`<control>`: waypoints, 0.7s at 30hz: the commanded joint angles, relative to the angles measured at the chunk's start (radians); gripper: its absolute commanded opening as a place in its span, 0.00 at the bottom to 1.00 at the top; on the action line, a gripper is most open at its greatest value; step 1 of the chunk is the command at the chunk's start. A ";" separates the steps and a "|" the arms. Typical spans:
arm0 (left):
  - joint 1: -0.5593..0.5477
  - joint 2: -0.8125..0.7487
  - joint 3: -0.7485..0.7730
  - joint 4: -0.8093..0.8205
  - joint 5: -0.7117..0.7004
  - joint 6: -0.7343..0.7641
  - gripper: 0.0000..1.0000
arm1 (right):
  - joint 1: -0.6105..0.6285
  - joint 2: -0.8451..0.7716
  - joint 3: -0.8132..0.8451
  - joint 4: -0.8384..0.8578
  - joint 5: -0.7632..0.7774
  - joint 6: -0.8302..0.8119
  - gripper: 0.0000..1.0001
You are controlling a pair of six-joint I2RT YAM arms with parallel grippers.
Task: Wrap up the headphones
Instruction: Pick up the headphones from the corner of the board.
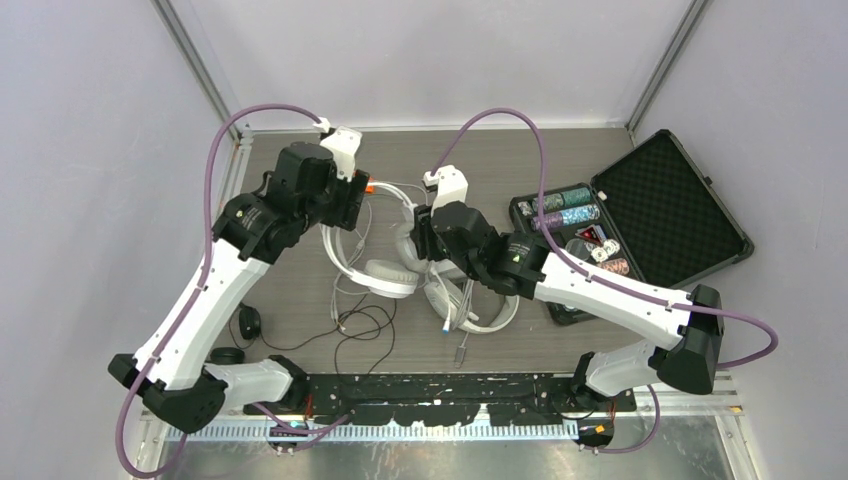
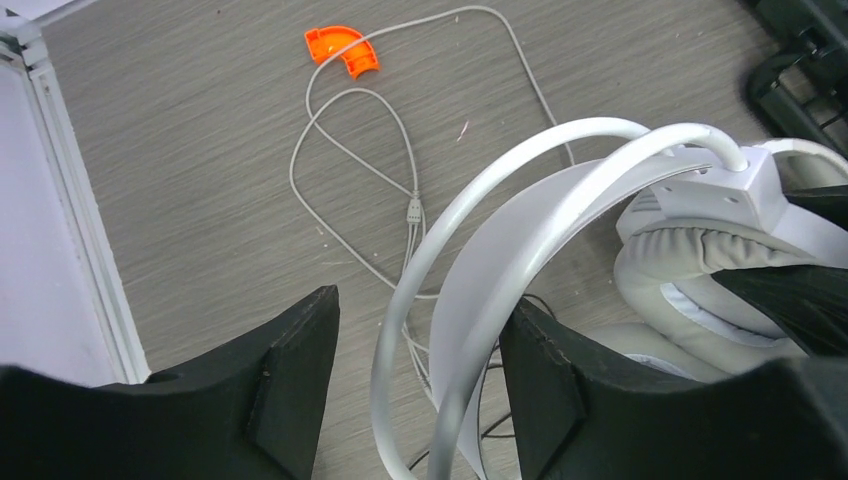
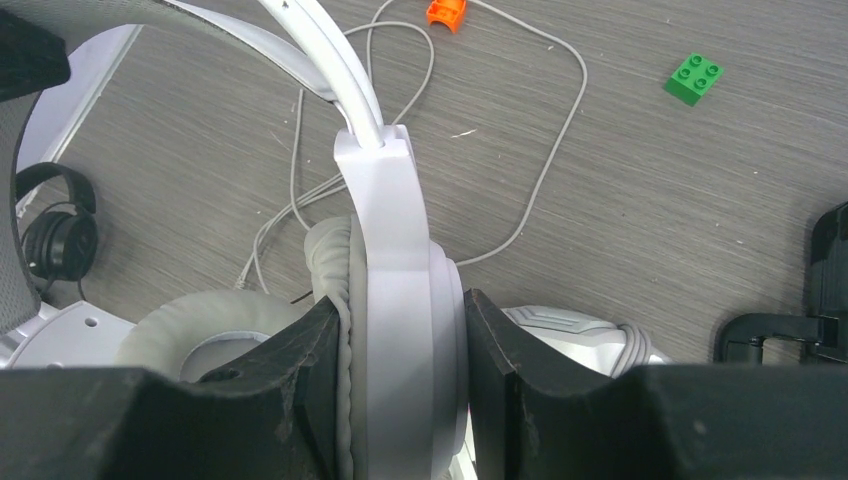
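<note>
The right fingers [image 3: 300, 370] clamp an ear cup [image 3: 400, 300] of the white headphones [image 3: 392, 190]. The left fingers [image 2: 300, 350] stand wide astride its headband [image 2: 520, 170], with a gap on the band's left.

White corded headphones [image 1: 388, 277] heaped centrally; black pair [image 3: 58, 238] left.

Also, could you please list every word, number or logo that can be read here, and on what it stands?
None can be read.
On the left arm, a round sticker: too small.
On the right arm, the same sticker: too small.
The chips in the black case: marks blurred.
The white headphones: no print shows.
</note>
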 commanded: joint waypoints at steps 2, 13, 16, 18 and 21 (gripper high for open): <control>0.001 0.032 0.042 -0.056 0.004 0.051 0.61 | 0.006 -0.012 0.059 0.070 -0.003 0.037 0.01; 0.000 0.073 0.033 -0.060 -0.013 0.062 0.34 | 0.005 0.007 0.062 0.073 -0.015 0.041 0.01; -0.001 0.071 0.026 -0.048 -0.034 0.058 0.15 | 0.006 0.010 0.060 0.074 -0.028 0.044 0.07; 0.000 0.062 0.015 -0.032 -0.052 0.057 0.01 | 0.005 0.005 0.053 0.072 -0.039 0.049 0.21; 0.001 0.047 -0.006 -0.004 -0.136 0.064 0.00 | -0.009 -0.018 0.048 0.051 -0.080 0.062 0.45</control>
